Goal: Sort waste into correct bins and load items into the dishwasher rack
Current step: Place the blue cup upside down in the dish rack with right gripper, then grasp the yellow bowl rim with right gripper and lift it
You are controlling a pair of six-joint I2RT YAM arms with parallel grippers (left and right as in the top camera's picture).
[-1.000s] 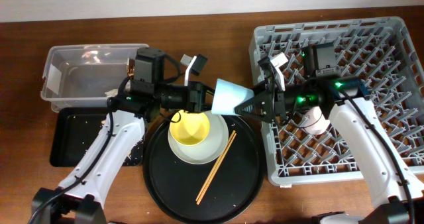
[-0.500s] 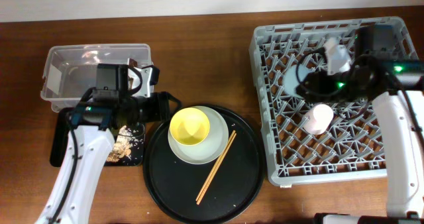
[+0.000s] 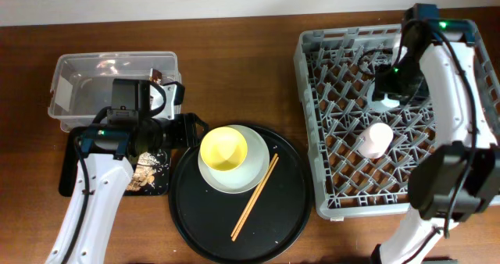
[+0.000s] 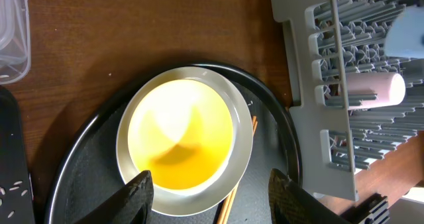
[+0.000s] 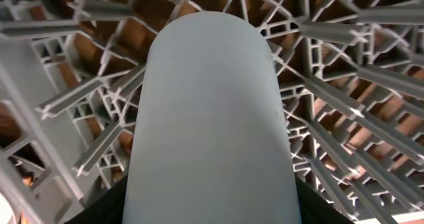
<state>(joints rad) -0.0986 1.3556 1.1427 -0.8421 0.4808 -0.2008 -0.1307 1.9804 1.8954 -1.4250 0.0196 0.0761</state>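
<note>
My right gripper is opening to let go of the light blue cup down among the pegs at the back of the grey dishwasher rack. The arm hides most of the cup from above. The pink cup lies on its side in the rack. My left gripper is open and empty just left of the yellow bowl. The bowl sits in the pale grey plate. In the left wrist view my open gripper brackets the bowl. The chopsticks lie beside the plate.
Plate and chopsticks rest on the large round black tray. The clear box stands at the back left with a brown wrapper at its right end. The shallow black tray in front of it holds food scraps.
Both grippers met at the light blue cup over the round tray. The right arm then carried it into the back of the rack. The left gripper drew back left, empty.
</note>
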